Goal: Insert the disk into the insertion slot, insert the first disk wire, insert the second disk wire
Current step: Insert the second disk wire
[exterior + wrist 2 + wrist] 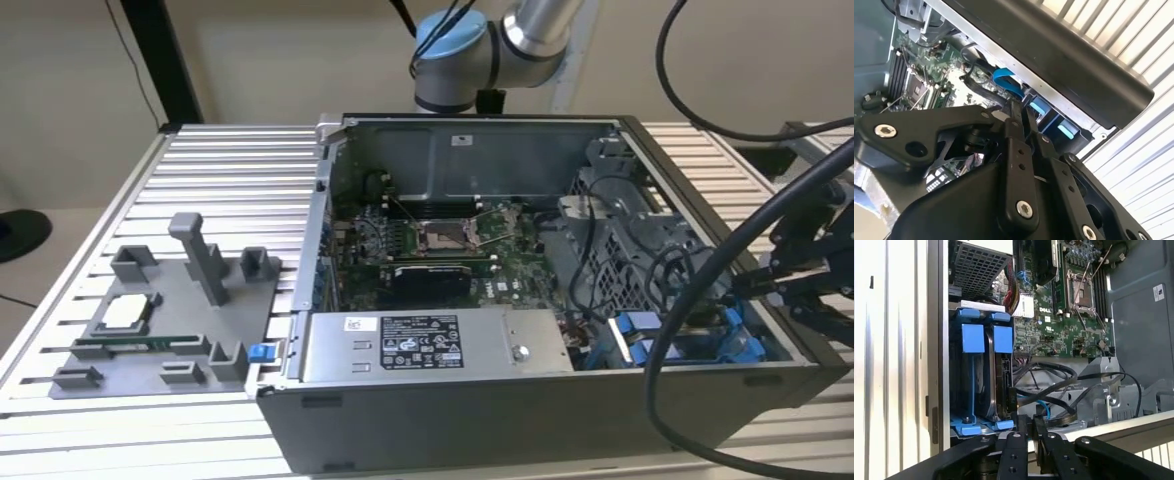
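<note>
black jointed tool [1030,421], pressed together, hangs near blue-framed disk [1003,375] in perforated grey slot [634,280]; ribbed aluminium worktop [214,160], beige wall [267,60].

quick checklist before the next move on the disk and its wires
1. Disk seated in the insertion slot: ok, its blue carrier stands inside the bay.
2. Gripper at the bay's end, beside the black cables: ok.
3. Gripper holding a wire: cannot tell.
4. Black cables plugged into the disk: cannot tell.
5. Computer case open, bay reachable: ok.
</note>
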Controlling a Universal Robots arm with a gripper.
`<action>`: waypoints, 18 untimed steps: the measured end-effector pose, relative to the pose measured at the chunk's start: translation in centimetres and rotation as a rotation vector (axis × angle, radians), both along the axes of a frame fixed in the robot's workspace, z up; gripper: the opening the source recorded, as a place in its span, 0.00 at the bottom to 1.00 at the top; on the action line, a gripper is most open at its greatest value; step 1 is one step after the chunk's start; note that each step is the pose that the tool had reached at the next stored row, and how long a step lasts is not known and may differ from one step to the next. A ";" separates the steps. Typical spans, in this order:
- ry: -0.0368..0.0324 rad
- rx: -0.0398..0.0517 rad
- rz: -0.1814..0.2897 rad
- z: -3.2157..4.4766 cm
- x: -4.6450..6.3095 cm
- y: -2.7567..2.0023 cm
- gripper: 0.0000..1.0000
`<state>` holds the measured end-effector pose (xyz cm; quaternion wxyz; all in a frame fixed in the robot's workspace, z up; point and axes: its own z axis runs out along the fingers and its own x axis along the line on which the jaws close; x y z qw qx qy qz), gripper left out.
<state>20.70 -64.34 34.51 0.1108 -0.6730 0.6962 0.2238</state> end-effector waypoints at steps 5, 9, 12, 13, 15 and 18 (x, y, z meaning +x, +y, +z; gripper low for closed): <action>0.0001 0.0053 -0.001 0.19 -0.4 0.00 0.00; 0.0003 0.0072 -0.001 0.85 -1.2 0.00 0.00; 0.0002 0.0085 -0.002 1.22 -1.9 0.00 0.00; 0.0002 0.0085 -0.002 1.28 -2.2 0.00 0.00; 0.0002 0.0089 -0.002 1.39 -2.7 -0.01 0.00; 0.0002 0.0095 -0.002 1.54 -3.6 -0.02 0.00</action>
